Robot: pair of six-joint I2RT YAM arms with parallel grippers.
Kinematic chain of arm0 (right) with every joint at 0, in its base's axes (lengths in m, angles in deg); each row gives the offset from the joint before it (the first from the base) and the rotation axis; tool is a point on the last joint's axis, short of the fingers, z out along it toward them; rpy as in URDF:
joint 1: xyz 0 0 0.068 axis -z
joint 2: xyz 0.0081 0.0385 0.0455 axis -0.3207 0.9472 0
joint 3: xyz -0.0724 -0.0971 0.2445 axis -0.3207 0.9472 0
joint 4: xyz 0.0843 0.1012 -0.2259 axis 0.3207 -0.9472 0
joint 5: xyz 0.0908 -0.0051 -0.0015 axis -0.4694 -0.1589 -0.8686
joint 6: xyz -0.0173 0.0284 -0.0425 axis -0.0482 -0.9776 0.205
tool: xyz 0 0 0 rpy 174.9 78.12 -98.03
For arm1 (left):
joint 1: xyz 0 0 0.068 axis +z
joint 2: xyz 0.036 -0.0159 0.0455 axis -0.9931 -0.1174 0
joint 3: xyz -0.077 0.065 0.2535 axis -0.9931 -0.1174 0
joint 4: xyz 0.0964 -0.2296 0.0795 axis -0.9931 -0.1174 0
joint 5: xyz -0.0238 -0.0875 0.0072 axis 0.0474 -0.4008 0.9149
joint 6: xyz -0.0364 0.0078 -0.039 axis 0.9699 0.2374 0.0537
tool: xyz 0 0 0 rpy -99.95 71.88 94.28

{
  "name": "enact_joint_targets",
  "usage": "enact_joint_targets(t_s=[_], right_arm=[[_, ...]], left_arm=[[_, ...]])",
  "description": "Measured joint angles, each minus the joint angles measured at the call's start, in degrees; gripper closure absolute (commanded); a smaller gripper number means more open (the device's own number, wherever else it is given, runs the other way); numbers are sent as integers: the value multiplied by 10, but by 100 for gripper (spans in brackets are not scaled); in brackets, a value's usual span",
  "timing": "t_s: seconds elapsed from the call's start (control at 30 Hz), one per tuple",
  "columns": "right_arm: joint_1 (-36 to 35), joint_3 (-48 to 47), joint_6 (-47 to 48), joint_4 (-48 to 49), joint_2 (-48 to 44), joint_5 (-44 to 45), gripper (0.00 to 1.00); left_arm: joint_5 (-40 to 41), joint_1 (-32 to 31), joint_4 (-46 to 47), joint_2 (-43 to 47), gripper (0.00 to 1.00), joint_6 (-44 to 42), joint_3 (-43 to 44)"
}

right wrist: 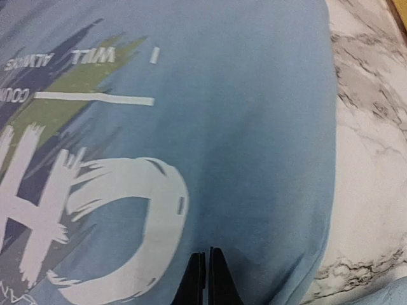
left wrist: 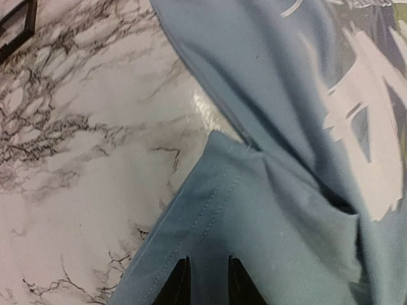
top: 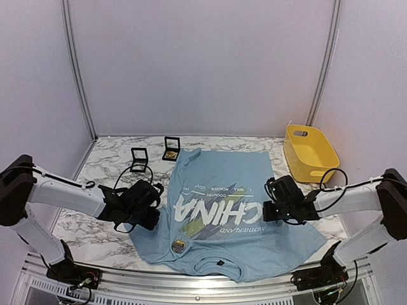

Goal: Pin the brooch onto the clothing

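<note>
The light blue T-shirt [top: 222,190] with white "CHINA" lettering lies flat on the marble table, collar towards the arms. A small round gold brooch [top: 179,246] sits on its near left part. My left gripper [top: 150,213] is at the shirt's left sleeve; in the left wrist view its fingers [left wrist: 180,287] stand a narrow gap apart over the sleeve hem [left wrist: 210,210], with cloth showing between them. My right gripper [top: 269,204] is at the shirt's right side, its jaws shut, tips against plain blue cloth [right wrist: 267,159] beside the letter C [right wrist: 127,222].
Two small black boxes stand at the back, one empty [top: 138,159] and one with a gold item [top: 170,149]. A yellow basket [top: 310,152] is at the back right. A small dark bit [top: 219,262] lies on the shirt near the collar.
</note>
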Motion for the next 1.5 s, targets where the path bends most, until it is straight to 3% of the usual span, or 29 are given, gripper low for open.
enact_joint_targets(t_s=[0.17,0.43,0.7,0.83,1.1,1.27,1.5], right_arm=[[56,4,-10,24,27,-5,99],[114,-4,4,32,38,-10,95],[97,-86,58,-52,42,-19,86],[36,-146,80,-84,17,-22,83],[18,-220,103,-71,70,-94,82],[80,-293,107,-73,176,-107,86],[158,-414,129,-93,344,-83,89]], left_arm=[[16,15,42,-15,79,67,-37],[108,32,70,67,78,188,-142],[118,32,42,119,64,182,-135],[111,32,40,81,64,108,-28],[45,45,45,-222,68,-48,313],[42,71,0,-379,68,-102,480],[78,96,-52,-488,68,-161,616]])
